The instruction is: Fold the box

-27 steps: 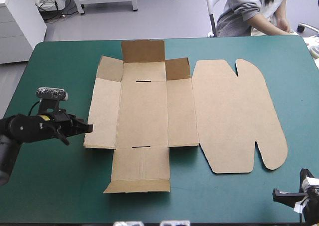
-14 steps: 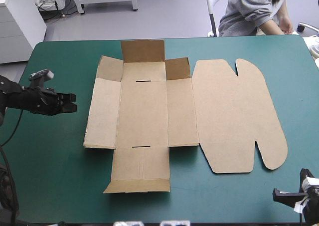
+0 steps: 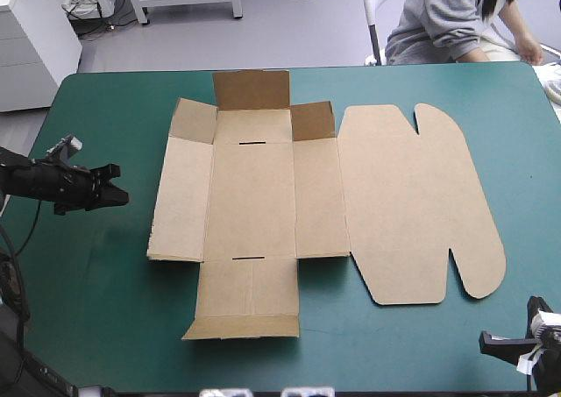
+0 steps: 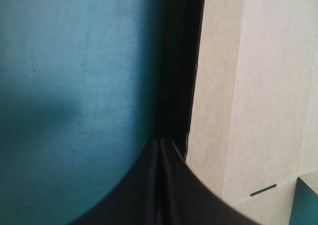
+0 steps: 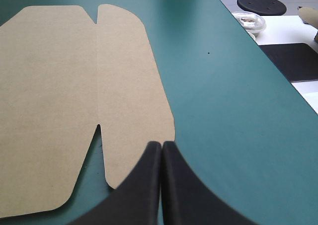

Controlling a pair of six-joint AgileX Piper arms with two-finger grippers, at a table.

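The brown box (image 3: 263, 195) lies unfolded on the teal-green cover, its rounded lid (image 3: 421, 204) flat to the right and the small far flaps (image 3: 252, 88) tilted up. My left gripper (image 3: 112, 195) is shut and empty, hovering a short way off the box's left side panel (image 4: 248, 86). In the left wrist view the gripper (image 4: 160, 143) points along that panel's edge, with a dark shadow beside it. My right gripper (image 3: 487, 340) is shut and empty near the table's front right corner. In the right wrist view it (image 5: 162, 145) sits just short of the lid's (image 5: 64, 86) rounded corner.
Bare teal-green cover (image 3: 96, 283) runs left of and in front of the box. The table's right edge (image 5: 258, 51) lies across a wide strip of bare cover from the right gripper. A small white object (image 5: 250, 20) rests at the far right corner.
My left gripper has drawn back leftward from the box's left edge and come down. The right gripper and the box have not moved.
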